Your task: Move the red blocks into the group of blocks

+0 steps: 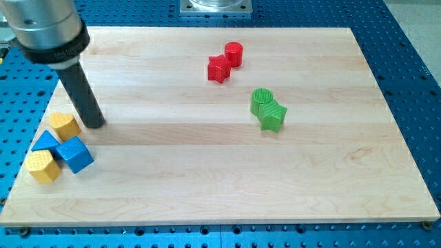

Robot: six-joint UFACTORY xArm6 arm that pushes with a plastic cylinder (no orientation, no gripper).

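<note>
A red star-shaped block (218, 68) and a red cylinder (233, 54) touch each other at the view's top centre. A green cylinder (262, 100) and a green star-shaped block (272, 116) touch right of centre. At the view's left edge sits a group: a yellow block (65, 126), a blue triangular block (45, 142), a blue cube (74, 154) and a yellow block (43, 166). My tip (95, 125) rests on the board just right of the upper yellow block, far from the red blocks.
The wooden board (220, 186) lies on a blue perforated table (413, 55). A grey metal mount (216, 6) stands at the view's top edge. The arm's grey housing (45, 27) fills the top left corner.
</note>
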